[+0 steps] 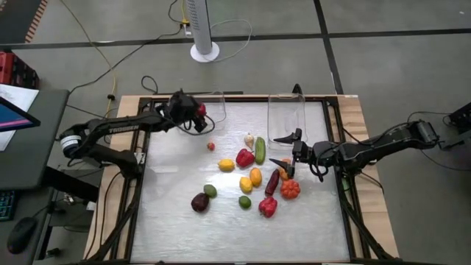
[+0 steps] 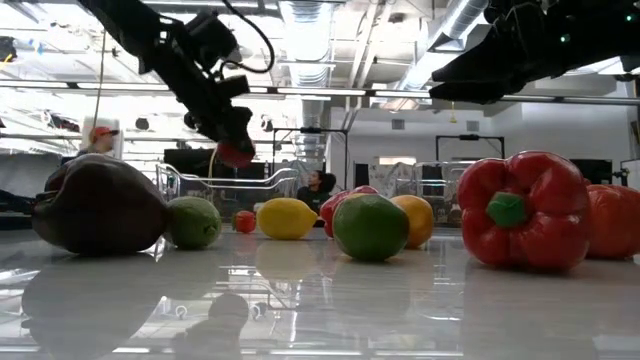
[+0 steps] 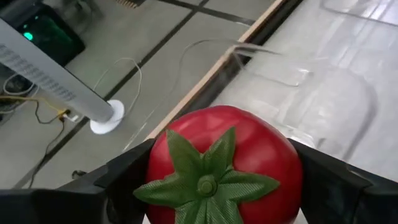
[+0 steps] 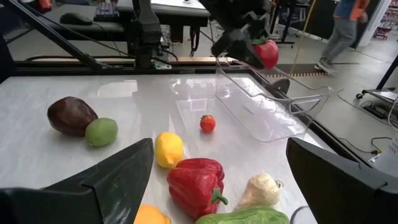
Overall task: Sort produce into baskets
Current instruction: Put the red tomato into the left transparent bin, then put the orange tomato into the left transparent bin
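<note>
My left gripper point(image 1: 196, 110) is opening around a red tomato point(image 3: 224, 165) with a green calyx, in the air over the left clear bin point(image 1: 218, 96), which also shows in the left wrist view point(image 3: 311, 81). My right gripper point(image 1: 285, 152) is open and empty above the produce heap, close to the second clear bin point(image 1: 274, 110). Below its fingers lie a red pepper point(image 4: 196, 180), a lemon point(image 4: 168, 149), a white garlic point(image 4: 261, 190) and a green cucumber point(image 4: 249, 218). A small red fruit point(image 1: 211, 146) lies alone on the table. My left gripper has the tomato's two opposite sides point(image 3: 155, 168) between its two fingers, the calyx point(image 3: 208, 180) facing the wrist. The fingers slant down toward the bin. The tomato point(image 2: 236, 154) is lifted clear of the table and the bin.
More produce lies mid-table: a dark purple piece point(image 1: 199, 202), green ones point(image 1: 210, 191) point(image 1: 244, 202), yellow and orange pieces point(image 1: 250, 180), an eggplant point(image 1: 272, 182), an orange-red piece point(image 1: 290, 189), a red pepper point(image 1: 268, 207). People show in the room behind.
</note>
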Controlling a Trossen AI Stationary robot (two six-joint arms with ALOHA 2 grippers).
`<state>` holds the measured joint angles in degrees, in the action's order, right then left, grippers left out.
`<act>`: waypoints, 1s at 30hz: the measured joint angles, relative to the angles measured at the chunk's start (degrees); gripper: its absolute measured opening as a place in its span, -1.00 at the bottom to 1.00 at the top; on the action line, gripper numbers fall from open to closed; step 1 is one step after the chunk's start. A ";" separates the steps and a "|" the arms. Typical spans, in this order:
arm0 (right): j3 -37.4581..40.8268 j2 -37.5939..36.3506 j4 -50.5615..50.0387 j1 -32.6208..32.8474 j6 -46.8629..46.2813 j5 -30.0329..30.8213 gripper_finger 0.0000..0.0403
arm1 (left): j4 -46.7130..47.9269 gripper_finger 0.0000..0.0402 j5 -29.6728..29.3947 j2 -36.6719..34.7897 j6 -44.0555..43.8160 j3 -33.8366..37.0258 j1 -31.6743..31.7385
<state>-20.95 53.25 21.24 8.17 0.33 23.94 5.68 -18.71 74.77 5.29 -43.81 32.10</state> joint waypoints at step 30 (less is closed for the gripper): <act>0.00 -0.02 2.25 0.04 2.33 -3.23 0.95 | 4.92 0.65 7.65 10.00 -4.98 -0.90 -25.28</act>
<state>-20.95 53.23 23.49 8.21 2.66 20.71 10.60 -11.05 84.77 0.31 -44.72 6.82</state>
